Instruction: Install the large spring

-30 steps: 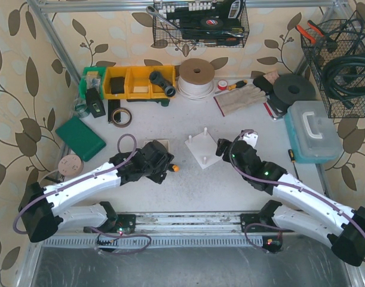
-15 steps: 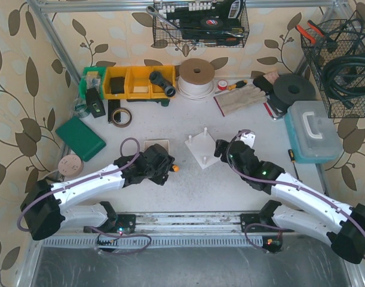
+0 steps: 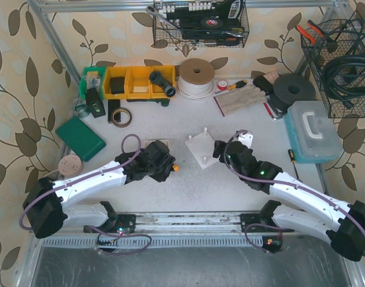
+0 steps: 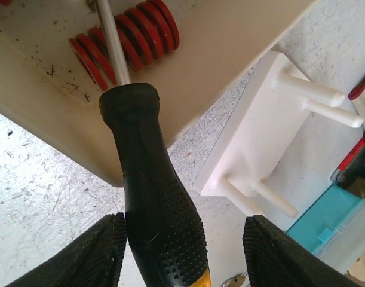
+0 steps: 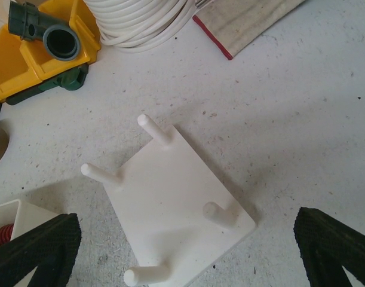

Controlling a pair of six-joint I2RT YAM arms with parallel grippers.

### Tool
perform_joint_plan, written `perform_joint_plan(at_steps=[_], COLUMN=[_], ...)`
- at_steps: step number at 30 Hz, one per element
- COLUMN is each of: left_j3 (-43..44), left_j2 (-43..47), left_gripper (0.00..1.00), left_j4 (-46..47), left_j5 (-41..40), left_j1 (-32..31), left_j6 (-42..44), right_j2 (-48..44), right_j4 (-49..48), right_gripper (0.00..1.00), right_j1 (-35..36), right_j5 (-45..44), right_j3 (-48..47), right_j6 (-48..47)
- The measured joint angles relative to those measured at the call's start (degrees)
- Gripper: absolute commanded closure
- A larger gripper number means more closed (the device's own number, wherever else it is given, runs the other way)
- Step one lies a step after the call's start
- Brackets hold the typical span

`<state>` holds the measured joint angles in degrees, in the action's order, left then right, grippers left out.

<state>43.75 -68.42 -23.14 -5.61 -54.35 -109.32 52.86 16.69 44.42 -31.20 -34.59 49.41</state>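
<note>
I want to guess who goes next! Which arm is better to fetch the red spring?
Probably left. The left gripper is at the tray holding the spring, with a screwdriver between its fingers reaching across it. The right gripper hangs open over the peg board instead.

From above and behind the arms we look down over the whole surface (image 3: 191,186), with the arm bases at the bottom edge and the wire baskets (image 3: 200,27) at the far top. On the left wrist we sit very close and low, sighting along the screwdriver (image 4: 161,203) between the fingers of the left hand (image 4: 185,254) toward the cream tray (image 4: 230,42), with the white peg plate (image 4: 269,128) just beyond. On the right wrist we hang higher, facing almost straight down on that plate (image 5: 170,203), the fingers of the right hand (image 5: 185,248) dark in the bottom corners. All three views share the plate (image 3: 201,150) and the tray. The right wrist view catches only one corner of the tray (image 5: 18,218).
</note>
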Motion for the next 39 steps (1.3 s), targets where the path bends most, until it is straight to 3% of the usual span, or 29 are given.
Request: perform_joint_plan(at_steps=[7, 15, 32, 39], left_j3=[0.02, 0.13, 3.76, 4.04], left_j2=[-1.03, -2.86, -6.95, -6.93], left_gripper=[0.38, 0.44, 0.73, 0.78], left_j4=[-0.11, -0.13, -3.48, -5.18], left_j5=[0.11, 0.2, 1.31, 1.29], left_j1=[0.0, 0.07, 0.42, 0.42], left_j6=[-0.02, 0.79, 4.17, 4.39], right_j2=[0.63, 1.51, 1.49, 0.81], right_j4=[-0.24, -0.24, -0.24, -0.28], right_gripper=[0.04, 0.04, 0.03, 0.03], right_j1=[0.26, 0.59, 0.9, 0.9], right_j5=[-0.33, -0.39, -1.03, -1.25], right_j3=[-0.02, -0.02, -0.02, -0.02], right_j6=[-0.44, -0.96, -1.07, -1.05])
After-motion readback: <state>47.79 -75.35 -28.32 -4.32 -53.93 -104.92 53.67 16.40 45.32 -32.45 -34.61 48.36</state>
